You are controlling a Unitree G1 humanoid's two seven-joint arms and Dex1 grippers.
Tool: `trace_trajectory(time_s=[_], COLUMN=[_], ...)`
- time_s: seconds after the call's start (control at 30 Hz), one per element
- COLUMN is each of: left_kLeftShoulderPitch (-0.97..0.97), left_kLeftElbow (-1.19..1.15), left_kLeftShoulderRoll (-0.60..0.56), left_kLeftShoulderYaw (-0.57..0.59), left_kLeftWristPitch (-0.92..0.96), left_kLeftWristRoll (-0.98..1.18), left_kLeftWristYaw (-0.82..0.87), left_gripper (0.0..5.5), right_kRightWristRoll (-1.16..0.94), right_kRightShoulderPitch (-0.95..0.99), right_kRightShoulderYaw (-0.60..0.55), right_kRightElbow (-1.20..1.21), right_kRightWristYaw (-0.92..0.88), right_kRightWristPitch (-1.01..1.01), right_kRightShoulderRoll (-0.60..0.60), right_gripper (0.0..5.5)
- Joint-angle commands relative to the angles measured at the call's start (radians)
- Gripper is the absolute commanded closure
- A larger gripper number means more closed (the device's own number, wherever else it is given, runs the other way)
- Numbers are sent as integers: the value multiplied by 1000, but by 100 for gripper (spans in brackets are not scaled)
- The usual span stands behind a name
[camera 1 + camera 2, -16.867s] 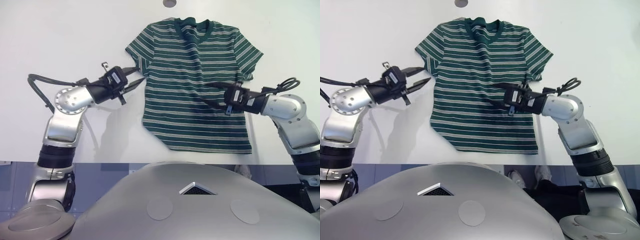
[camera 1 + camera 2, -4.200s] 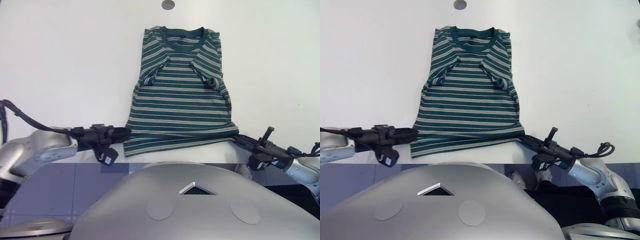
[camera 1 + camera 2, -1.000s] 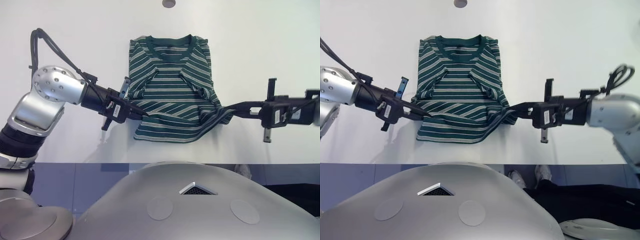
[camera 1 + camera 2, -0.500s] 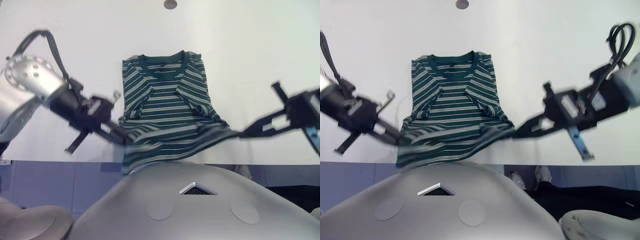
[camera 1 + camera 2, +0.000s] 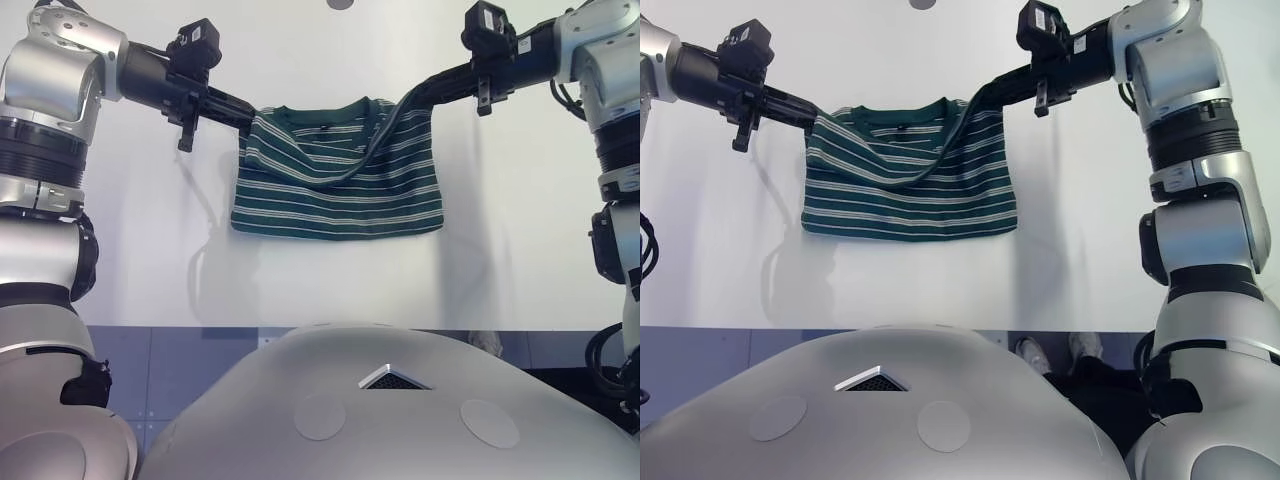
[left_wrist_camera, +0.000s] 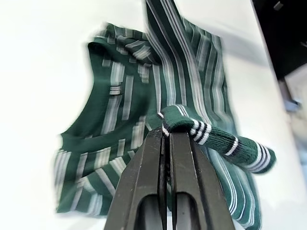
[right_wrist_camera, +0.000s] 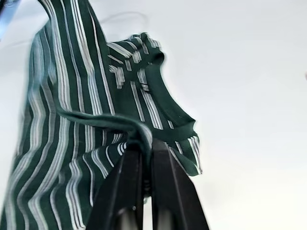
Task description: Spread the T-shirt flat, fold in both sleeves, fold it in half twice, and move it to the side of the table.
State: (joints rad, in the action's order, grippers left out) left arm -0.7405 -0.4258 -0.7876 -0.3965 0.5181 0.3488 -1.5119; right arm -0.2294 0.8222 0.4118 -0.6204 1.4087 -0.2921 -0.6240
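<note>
One green striped T-shirt (image 5: 340,190) lies on the white surface (image 5: 520,230). The left hand (image 5: 247,122) and the right hand (image 5: 413,96) each pinch one hem corner tight, near the collar.

My two head cameras look forward and down on the table (image 5: 120,250), both sharing the T-shirt (image 5: 340,185) at upper centre. My wrist cameras look along the left pincer (image 6: 167,133) and right pincer (image 7: 143,148), close up to it.
</note>
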Motion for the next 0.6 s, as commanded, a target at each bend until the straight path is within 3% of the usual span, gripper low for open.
trace_trajectory(time_s=[0.03, 0.2, 0.33, 0.6], left_kLeftShoulderPitch=[-10, 192, 358, 316], left_kLeftElbow=[-44, 177, 375, 337], left_kLeftShoulderRoll=[39, 22, -65, -8], left_kLeftShoulderYaw=[58, 180, 249, 281], left_kLeftWristPitch=[70, 249, 337, 345], left_kLeftWristRoll=[-76, -47, 47, 34], left_kLeftWristYaw=[194, 387, 324, 424], left_gripper=[548, 548, 548, 548], right_kRightWristRoll=[43, 67, 59, 140], right_kRightShoulderPitch=[3, -60, -131, -80], right_kRightShoulderYaw=[-44, -111, -175, -240], right_kRightElbow=[-112, -210, -210, -383], right_kRightWristYaw=[-83, -206, -233, -421], right_kRightWristPitch=[72, 114, 108, 227], right_kRightShoulderRoll=[93, 171, 168, 215], right_gripper=[550, 550, 550, 550])
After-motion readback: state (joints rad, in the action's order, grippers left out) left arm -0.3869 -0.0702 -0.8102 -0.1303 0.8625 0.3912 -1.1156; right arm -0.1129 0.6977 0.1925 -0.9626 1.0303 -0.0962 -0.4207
